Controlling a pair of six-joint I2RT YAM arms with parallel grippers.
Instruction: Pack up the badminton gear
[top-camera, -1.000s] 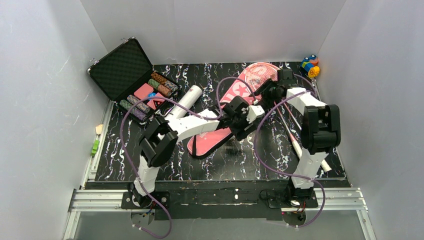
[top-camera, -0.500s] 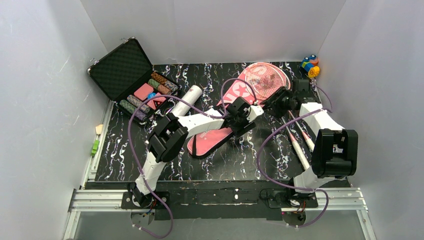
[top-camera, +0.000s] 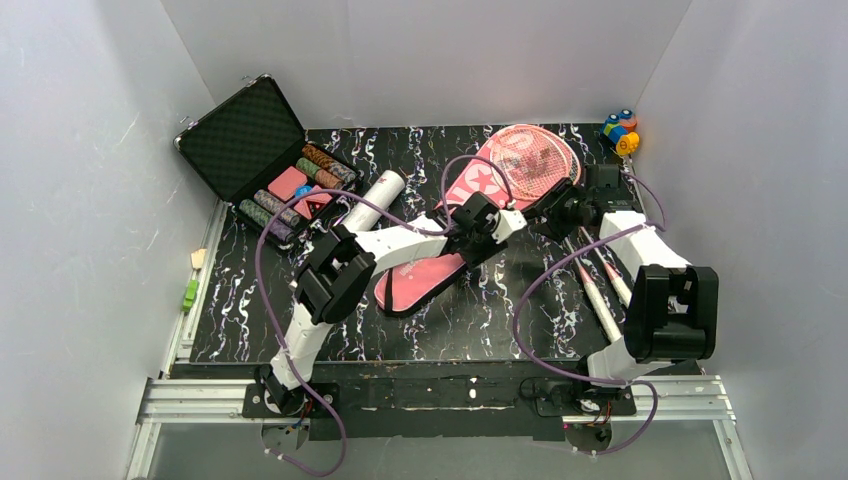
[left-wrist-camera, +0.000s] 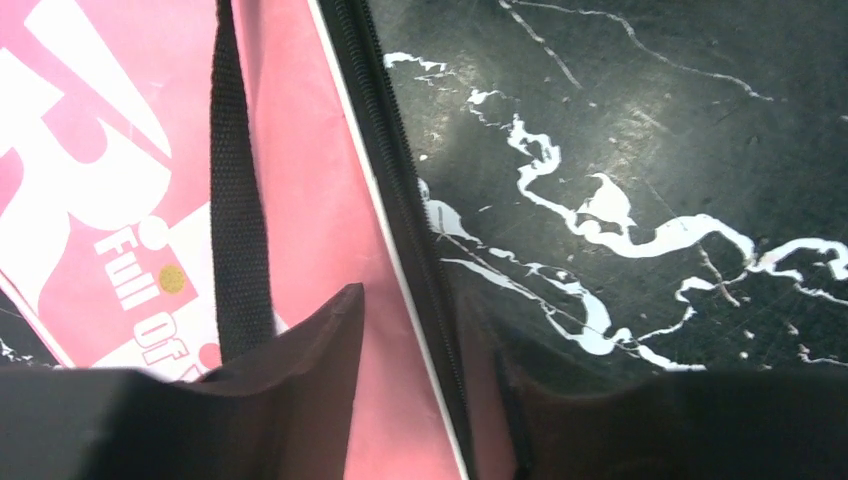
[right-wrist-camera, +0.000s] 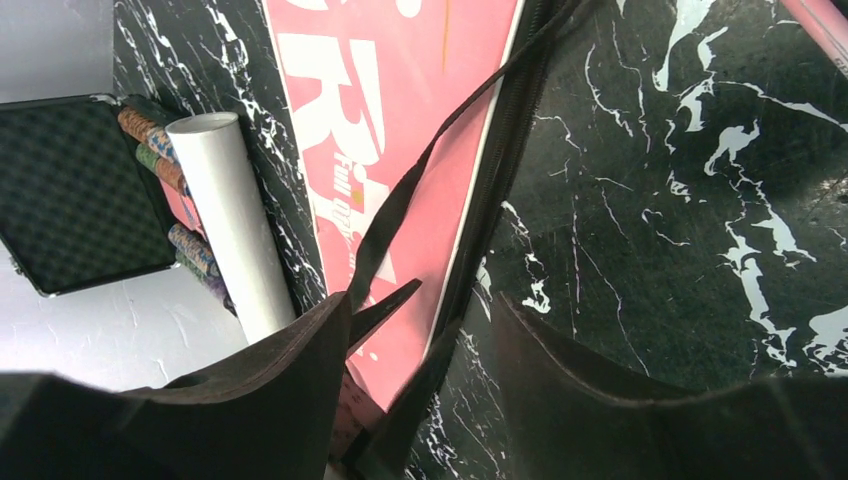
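- The pink cover (top-camera: 425, 278) lies flat on the table (top-camera: 470, 325) around its middle. Its long axis runs on a diagonal, with the narrow end towards the near left and the wide end towards the far right corner
- A pink-framed racket head (top-camera: 530, 158) sits at the cover's wide end. I cannot tell whether it lies on top of the cover or partly inside it
- Two white handles (top-camera: 597, 297) lie side by side near the right edge of the table. Their thin pink shafts run away towards the far left and pass under the right arm
- The white tube (top-camera: 372, 200) lies left of the cover and roughly parallel to it, one end towards the far side. It is just beside the open poker-chip case (top-camera: 265, 160), which sits in the far left corner
- The left gripper (left-wrist-camera: 430, 330) hangs low over the cover's right-hand long side, about halfway along it. Its jaws are spread and straddle the black zip edge (left-wrist-camera: 395, 200): one finger is over the pink fabric and the black strap (left-wrist-camera: 235, 200), the other over bare table
- The right gripper (right-wrist-camera: 425, 300) is at the same zip edge, nearer the wide end. Its jaws are also apart, and the edge and the strap run between them with nothing pinched
- A small multicoloured toy (top-camera: 620, 132) sits in the far right corner, well apart from the cover
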